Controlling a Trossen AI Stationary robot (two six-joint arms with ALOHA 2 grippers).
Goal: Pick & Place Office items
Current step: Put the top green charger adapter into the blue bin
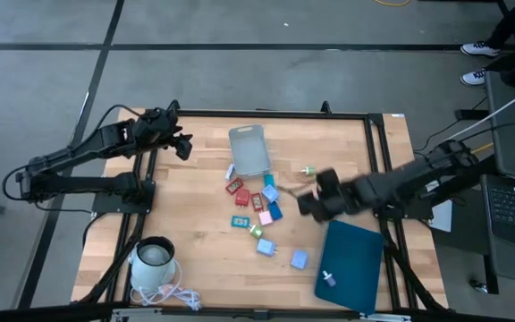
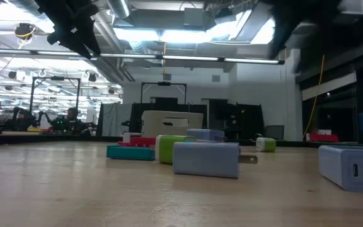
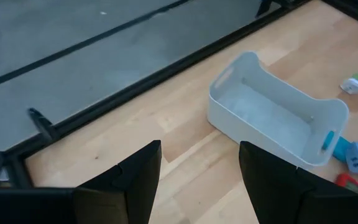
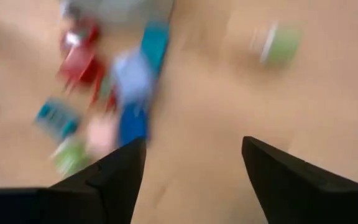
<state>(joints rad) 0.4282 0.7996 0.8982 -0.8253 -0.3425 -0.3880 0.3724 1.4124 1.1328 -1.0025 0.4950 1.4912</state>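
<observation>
Office items (image 1: 257,207) sit scattered mid-table on the wooden table (image 1: 195,241), clustered just in front of the translucent grey bin (image 1: 249,149): red pieces (image 1: 237,188), a teal piece (image 1: 240,221), pink (image 1: 265,217), blue (image 1: 275,211), a green one (image 1: 256,230), and light blue blocks (image 1: 299,259) nearer the front edge. A lone green-and-white piece (image 1: 308,170) lies apart, toward the right of the bin. Right gripper (image 1: 309,199) hangs just right of the cluster, between it and the dark-teal tray (image 1: 351,264); its wrist view is smeared, but the two fingers (image 4: 114,177) stand apart with only bare wood between them, nothing gripped, pile off to one side of it. One small light piece (image 1: 329,279) rests on the tray. Left gripper (image 1: 182,143) waits up at the table's back left corner, fingers (image 3: 138,180) spread, empty, bin ahead of it with a teal bit at its wall (image 3: 329,140). Low view shows a light blue plug block (image 2: 207,158) closest, green piece (image 2: 169,149) behind. White kettle (image 1: 154,261) at front left.
</observation>
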